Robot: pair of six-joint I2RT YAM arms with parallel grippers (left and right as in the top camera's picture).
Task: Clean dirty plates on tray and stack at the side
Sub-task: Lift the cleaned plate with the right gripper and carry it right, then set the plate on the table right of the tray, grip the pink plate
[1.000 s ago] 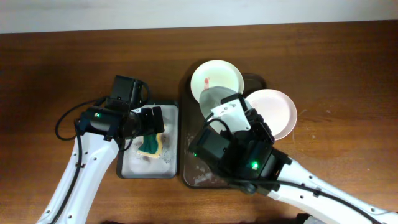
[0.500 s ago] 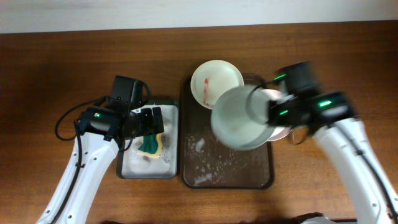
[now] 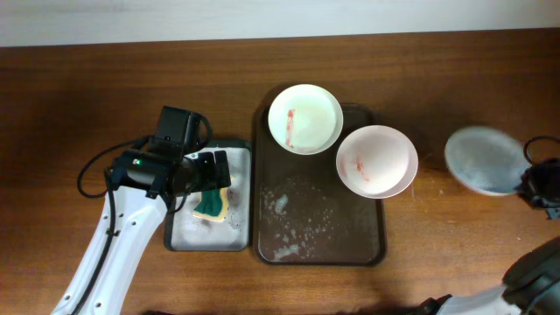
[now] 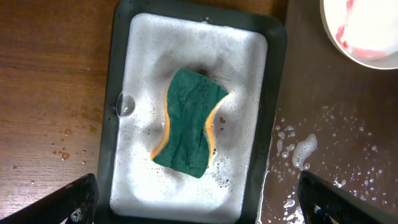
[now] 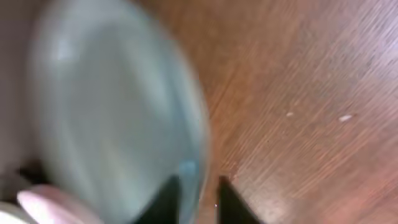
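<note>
white plate [image 3: 304,119] sits at the far-left corner of the tray [image 3: 319,249], its edge hanging over the far rim. it's round and shallow, w/ a red smear on the inside left. pink plate [image 3: 377,161] rests on the tray's right side and overhangs the right rim. it's pale pink w/ a small red smear near the middle, and it lies just beside the white one; can't tell if they touch. tray is dark brown w/ rounded corners, its bare floor wet w/ patches of white suds toward the near-left. mint plate [image 3: 486,160] is off the tray, well to its right over the bare table [image 3: 105,79]. it's blurred in both overhead & r wrist views and reads as a plain pale grey-green disc. right gripper [image 5: 196,190] has it by the right rim: the two dark fingers [image 5: 229,199] sit either side of the edge, open just a little. left gripper [image 3: 217,169] hangs over the small tray [image 3: 179,238] left of the big one. its fingers [image 4: 78,199] are spread wide at the frame corners, nothing between them. below it a green/yellow sponge [image 4: 186,121] lies in white foam, bent in a wavy shape, not touched by the fingers.
</note>
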